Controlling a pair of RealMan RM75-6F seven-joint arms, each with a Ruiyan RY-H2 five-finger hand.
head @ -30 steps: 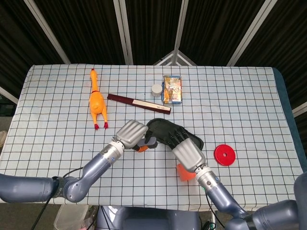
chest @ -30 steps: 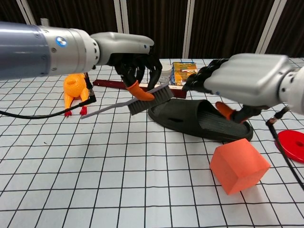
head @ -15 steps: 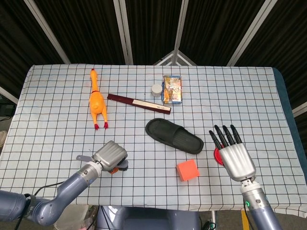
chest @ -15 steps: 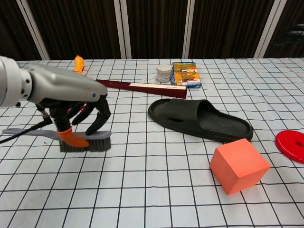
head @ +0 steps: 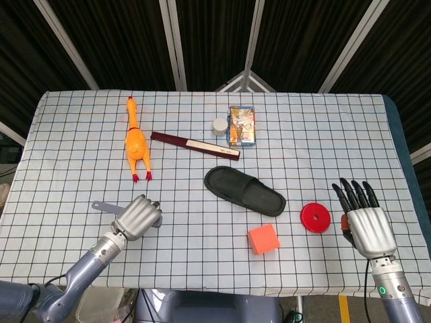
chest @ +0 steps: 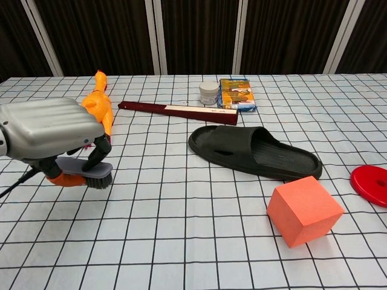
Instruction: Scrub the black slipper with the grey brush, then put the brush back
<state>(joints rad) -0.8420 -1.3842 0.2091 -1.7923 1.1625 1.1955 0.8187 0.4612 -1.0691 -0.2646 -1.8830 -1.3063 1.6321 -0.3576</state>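
Observation:
The black slipper (head: pixel 244 190) (chest: pixel 254 151) lies flat in the middle of the table with no hand on it. Far to its left, near the table's front-left part, my left hand (head: pixel 138 217) (chest: pixel 51 130) holds the grey brush (chest: pixel 91 172), fingers curled over it. The bristles are above the cloth, and the brush's handle (head: pixel 103 206) sticks out to the left of the hand. My right hand (head: pixel 367 222) is open with fingers straight and apart, at the table's right front edge, beyond the red disc. The chest view does not show it.
A rubber chicken (head: pixel 135 142) (chest: pixel 98 109) lies behind the left hand. A dark red flat box (head: pixel 194 145), a small jar (head: pixel 219 126) and a snack packet (head: pixel 242 124) stand behind the slipper. An orange cube (head: pixel 263 239) (chest: pixel 303 211) and a red disc (head: pixel 315 217) (chest: pixel 370 184) lie front right.
My left hand carried the brush from the slipper to the front left and lowered it towards the cloth. My right hand drew back from above the slipper to the right edge.

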